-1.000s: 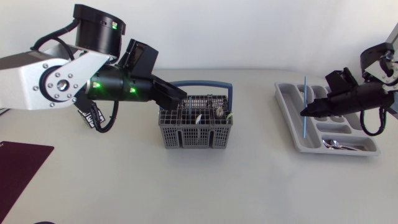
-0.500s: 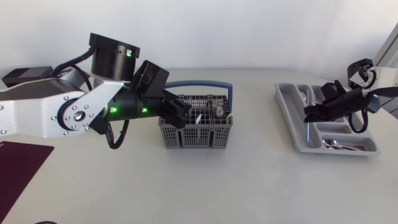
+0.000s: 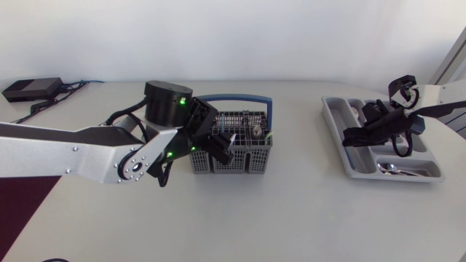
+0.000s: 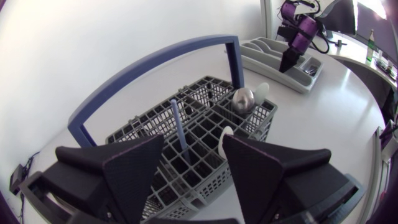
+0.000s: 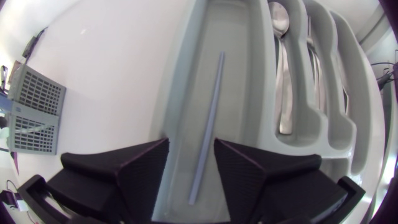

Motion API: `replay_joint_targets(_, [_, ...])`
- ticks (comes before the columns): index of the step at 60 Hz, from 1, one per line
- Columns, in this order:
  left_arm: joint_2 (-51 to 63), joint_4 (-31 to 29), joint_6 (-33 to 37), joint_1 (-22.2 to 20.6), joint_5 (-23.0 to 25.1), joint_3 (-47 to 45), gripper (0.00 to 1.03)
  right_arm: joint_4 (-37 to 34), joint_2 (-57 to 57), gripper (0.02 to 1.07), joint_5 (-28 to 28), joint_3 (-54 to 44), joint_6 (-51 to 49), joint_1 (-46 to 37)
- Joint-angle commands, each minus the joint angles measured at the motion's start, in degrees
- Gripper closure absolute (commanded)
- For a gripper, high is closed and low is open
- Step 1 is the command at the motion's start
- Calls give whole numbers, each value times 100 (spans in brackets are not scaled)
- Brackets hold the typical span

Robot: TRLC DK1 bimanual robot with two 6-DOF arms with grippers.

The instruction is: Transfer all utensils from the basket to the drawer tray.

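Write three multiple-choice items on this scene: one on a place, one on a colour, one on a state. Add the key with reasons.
1. The blue stick ahead of the right gripper lies:
A in the tray's long compartment
B on a plate
C in a cup

2. The basket's handle is:
A red
B blue
C yellow

3. The right gripper's fingers are:
A shut on a spoon
B shut on a fork
C open, holding nothing

Key:
1 A, the stick lies flat on that compartment's floor.
2 B, the arch over the grey basket is blue.
3 C, the fingers stand apart above the stick.
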Motion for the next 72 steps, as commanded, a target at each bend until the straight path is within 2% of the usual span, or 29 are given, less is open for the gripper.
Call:
replay_joint_targets(1, [187,201,108,-49,-131,-95,37,59,-66,13,1,-271,58,32])
replay_joint_targets(11, [302,562,82,-67,-544,-78,37,235,-435,11,-16,-623,14,94])
replay_joint_targets(31, [565,808,38,-102,-579,107,45,367,-602,11,-43,-869,-65,173])
replay_joint_targets(49, [688,1089,-50,-84,-579,230,70,411,-945,11,-87,-1115,-65,348])
replay_joint_targets(54, [732,1151,-59,-93,-579,256,71,429,-1015,11,-78,-1168,-65,419])
replay_joint_targets(59, [776,1168,-59,-93,-579,283,76,437,-1050,11,-78,-1211,-65,472])
replay_joint_targets(62, [803,1186,-50,-93,-579,309,84,446,-1085,11,-78,-1229,-65,489])
replay_joint_targets(72, [820,1195,-50,-84,-579,335,100,446,-1120,11,-69,-1264,-56,524])
